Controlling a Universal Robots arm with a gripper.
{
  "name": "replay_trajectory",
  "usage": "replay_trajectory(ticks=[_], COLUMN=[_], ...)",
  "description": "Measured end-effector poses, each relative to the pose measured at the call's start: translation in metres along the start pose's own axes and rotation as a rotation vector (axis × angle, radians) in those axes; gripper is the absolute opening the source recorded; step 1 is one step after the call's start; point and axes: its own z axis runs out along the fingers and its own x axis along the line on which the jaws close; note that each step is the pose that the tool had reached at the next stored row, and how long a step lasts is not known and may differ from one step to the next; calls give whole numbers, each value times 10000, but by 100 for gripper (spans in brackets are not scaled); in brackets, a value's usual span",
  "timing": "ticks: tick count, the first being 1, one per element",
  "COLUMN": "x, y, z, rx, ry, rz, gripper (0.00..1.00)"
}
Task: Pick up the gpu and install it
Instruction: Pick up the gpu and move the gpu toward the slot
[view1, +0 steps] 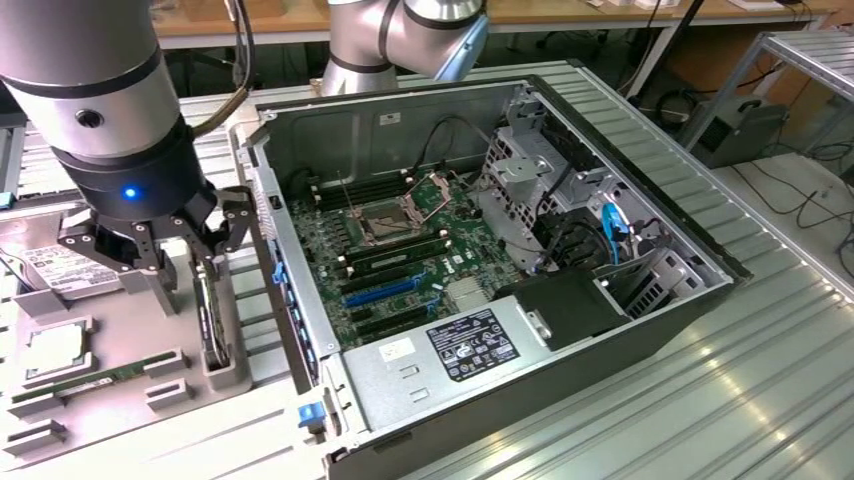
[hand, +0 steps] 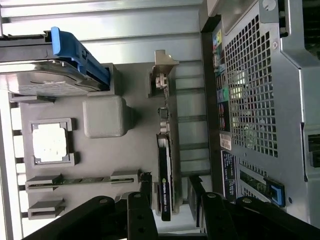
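The gpu (hand: 165, 165) has a silvery metal bracket (hand: 165, 61); the tray (hand: 131, 150) is matt grey plastic.

We see bright, even room light in the exterior view. Pale streaks of glare lie on the ribbed desk (view1: 761, 380) beside the computer case (view1: 400, 130), while shadow pools deep inside the case. In the wrist view, the edge of the grey tray (hand: 100, 165) farthest from the case is washed out white, and the gripper (hand: 168, 192) near the case shows almost black.

Ribbed table (view1: 761, 400) carries computer case (view1: 654, 325) and, seemingly, grey tray (view1: 227, 432).
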Motion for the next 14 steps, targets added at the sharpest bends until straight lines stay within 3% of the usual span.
replay_trajectory(ticks=[14], x=[11], y=[54], z=[262], rx=[-1], ry=[-1], rz=[0], gripper=[42])
